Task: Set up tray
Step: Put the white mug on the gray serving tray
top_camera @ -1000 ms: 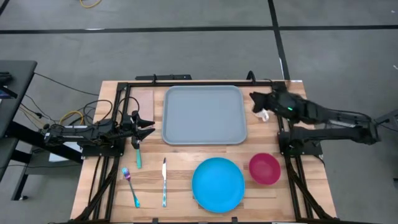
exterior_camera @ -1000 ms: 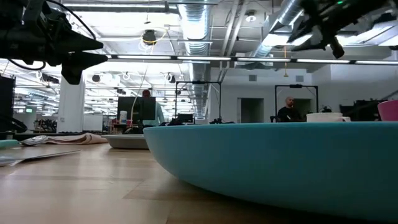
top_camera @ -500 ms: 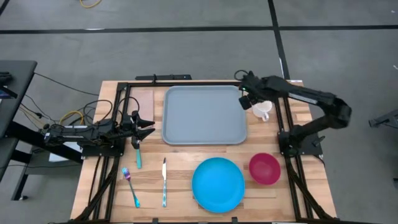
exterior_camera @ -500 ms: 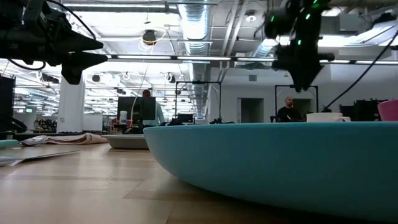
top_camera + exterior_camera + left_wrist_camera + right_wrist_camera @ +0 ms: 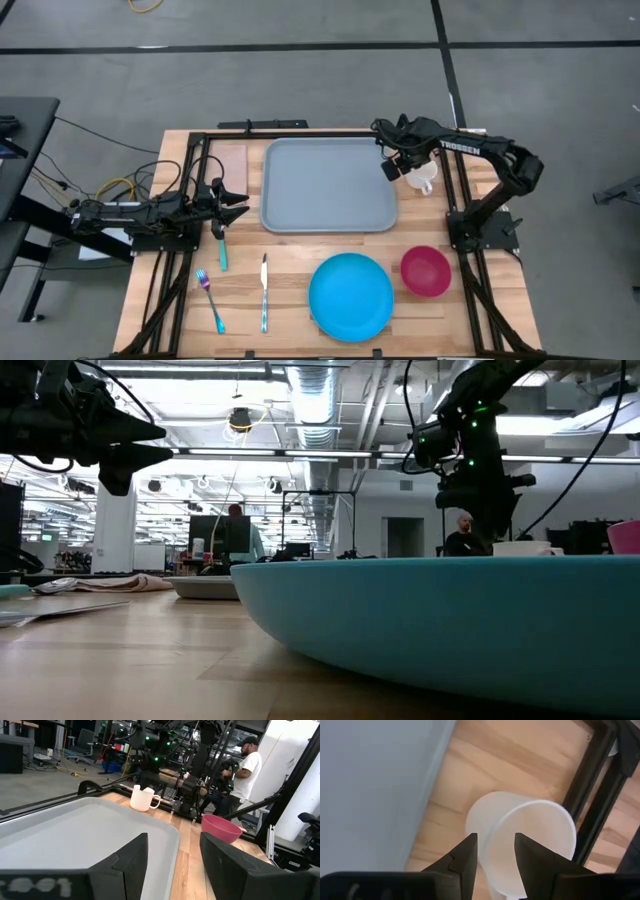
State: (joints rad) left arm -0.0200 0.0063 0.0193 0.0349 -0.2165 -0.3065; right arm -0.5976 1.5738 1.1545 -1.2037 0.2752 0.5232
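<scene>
The grey-blue tray (image 5: pixel 330 185) lies flat at the table's far middle. A white cup (image 5: pixel 424 178) stands upright on the wood just off the tray's right edge. It also shows in the right wrist view (image 5: pixel 530 835) and the left wrist view (image 5: pixel 142 798). My right gripper (image 5: pixel 392 166) is open and points down just above the cup. In the right wrist view (image 5: pixel 492 842) one finger is over the cup's mouth and the other outside its wall on the tray side. My left gripper (image 5: pixel 240 200) waits open and empty at the tray's left edge.
A round blue plate (image 5: pixel 350 297) and a pink bowl (image 5: pixel 426 271) sit near the front edge. A fork (image 5: pixel 210 300), a knife (image 5: pixel 264 292) and a teal-handled spoon (image 5: pixel 221 250) lie front left. A black frame rail (image 5: pixel 592 785) runs right of the cup.
My right arm has folded in from the table's right side. Its gripper has tipped from level to pointing down and has come down over the white cup. The cup and tray have stayed where they were.
</scene>
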